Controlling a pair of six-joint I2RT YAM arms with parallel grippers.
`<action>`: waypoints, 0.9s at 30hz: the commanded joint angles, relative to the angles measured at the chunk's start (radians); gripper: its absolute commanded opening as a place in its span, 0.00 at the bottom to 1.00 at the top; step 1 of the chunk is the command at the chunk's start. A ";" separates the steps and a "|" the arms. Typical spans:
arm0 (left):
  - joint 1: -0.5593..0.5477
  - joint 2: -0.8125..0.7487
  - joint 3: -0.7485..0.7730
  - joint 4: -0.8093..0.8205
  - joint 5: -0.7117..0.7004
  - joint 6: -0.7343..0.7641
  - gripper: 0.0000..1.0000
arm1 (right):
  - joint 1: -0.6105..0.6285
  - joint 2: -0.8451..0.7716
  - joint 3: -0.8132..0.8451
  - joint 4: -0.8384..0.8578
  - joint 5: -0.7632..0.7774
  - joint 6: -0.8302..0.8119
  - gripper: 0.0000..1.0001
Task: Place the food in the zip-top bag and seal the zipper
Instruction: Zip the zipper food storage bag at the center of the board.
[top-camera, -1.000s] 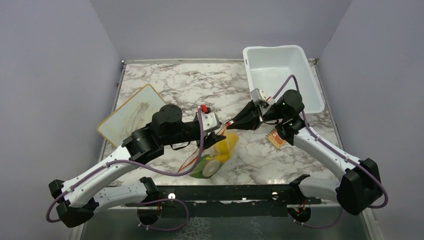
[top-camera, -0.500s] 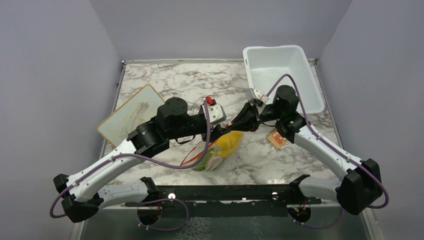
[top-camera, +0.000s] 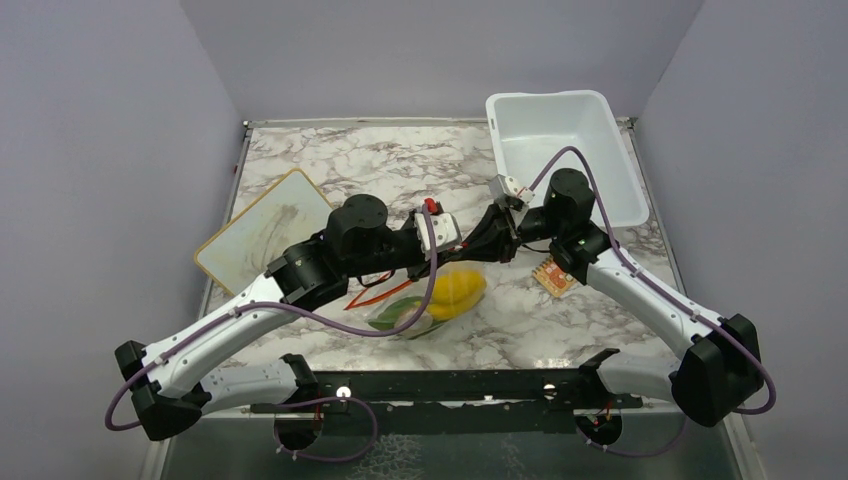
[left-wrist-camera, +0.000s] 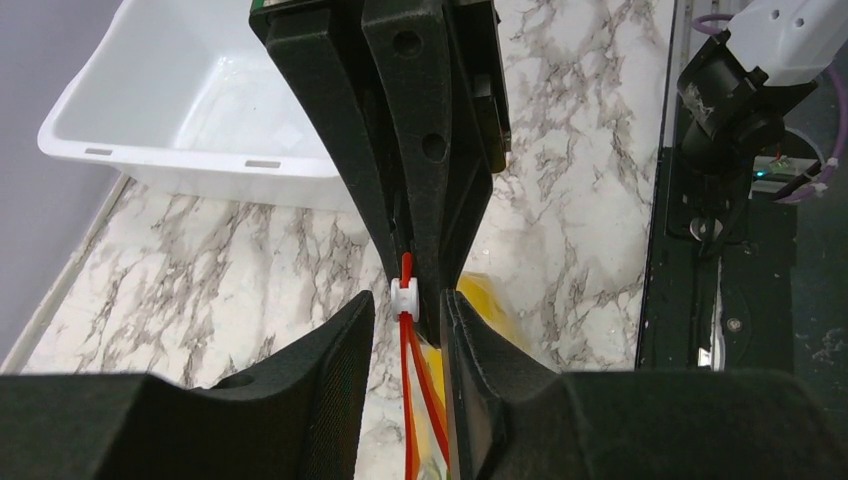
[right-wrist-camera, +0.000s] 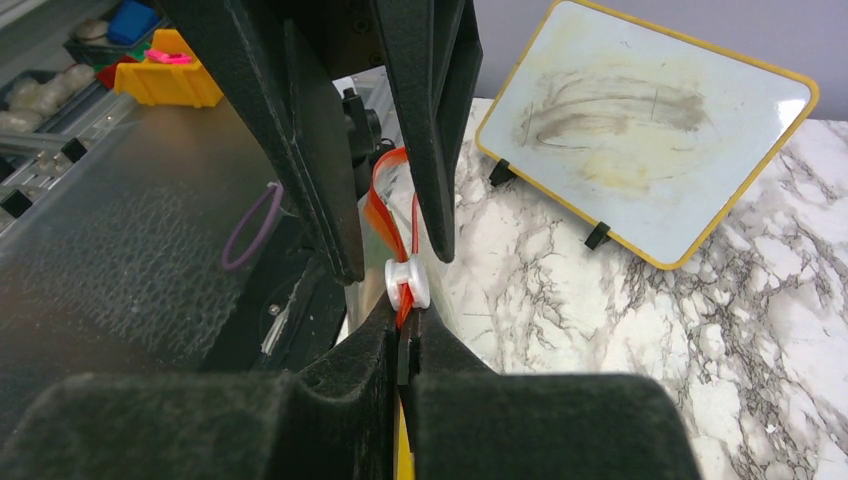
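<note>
The clear zip-top bag (top-camera: 420, 312) hangs between both grippers and rests on the marble near the front edge. A yellow fruit (top-camera: 456, 291) and a green leafy vegetable (top-camera: 394, 313) show inside it. The red-orange zipper (top-camera: 371, 298) loops out to the left. My right gripper (top-camera: 484, 243) is shut on the end of the zipper strip (right-wrist-camera: 404, 318). My left gripper (top-camera: 456, 251) faces it, jaws open on either side of the strip (left-wrist-camera: 406, 400) and its white slider (left-wrist-camera: 404, 295), which sits right against the right gripper's fingertips (right-wrist-camera: 384, 335). The slider also shows in the right wrist view (right-wrist-camera: 407, 285).
A white tub (top-camera: 550, 135) stands at the back right, behind the right arm. A yellow-framed whiteboard (top-camera: 262, 232) lies at the left. A small orange patterned square (top-camera: 553, 276) lies under the right forearm.
My left gripper has slid right along the zipper until it meets the right gripper. The bag has stayed in about the same place. The right gripper has barely moved.
</note>
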 joint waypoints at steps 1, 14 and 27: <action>0.001 0.012 -0.011 -0.009 -0.033 0.025 0.33 | 0.006 0.000 0.014 0.011 -0.018 0.007 0.01; 0.001 0.038 0.004 -0.007 0.000 0.029 0.17 | 0.006 -0.004 -0.003 0.017 -0.043 -0.015 0.01; 0.002 -0.007 -0.033 -0.053 -0.015 0.038 0.00 | 0.006 -0.064 -0.072 0.059 0.013 -0.059 0.01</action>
